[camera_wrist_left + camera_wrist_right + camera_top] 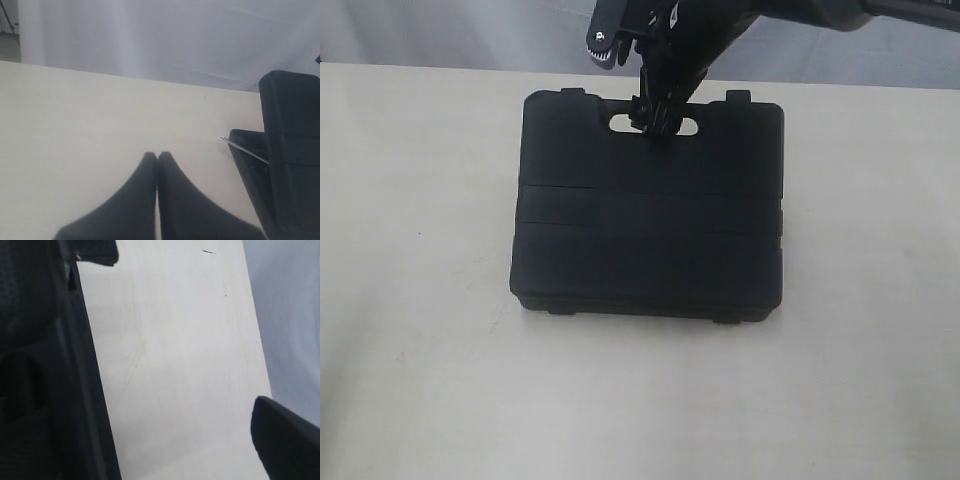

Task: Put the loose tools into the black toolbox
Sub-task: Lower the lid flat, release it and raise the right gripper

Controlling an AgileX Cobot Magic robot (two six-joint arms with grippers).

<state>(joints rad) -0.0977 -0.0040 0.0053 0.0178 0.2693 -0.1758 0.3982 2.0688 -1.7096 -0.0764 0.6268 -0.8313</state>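
**Right gripper opened wide at the handle of the partly open case**

The large rectangular black plastic toolbox point(650, 240) lies flat in the middle of the pale cream table point(410, 300), nearer the far edge than the near one. Its long axis runs parallel with that far edge. The lid stands raised at an angle over the base, and the side with the slot handle point(620, 124) and two latches point(572, 93) faces the far edge. No loose tool shows on the table in any view. Whether all of them are inside cannot be told.

The right gripper point(658, 118) reaches down from beyond the far edge to the middle of the handle slot, so the case lies directly under and in front of it. Its wrist camera shows one dark finger point(285, 440) standing well away from the case wall point(35, 390), with bare table between. I judge the jaws spread wide and clamped on nothing; the other finger is lost against the black plastic.

The left gripper point(157, 200) is held well above bare table with its fingers pressed together and nothing between them. The case point(292, 150) lies off to its side, so the right arm is much the nearer. A thin metal wire point(245, 150) juts out by the case; what it belongs to is unclear.

The tabletop is smooth and matt. A white curtain point(150, 35) closes off the room behind the far edge.
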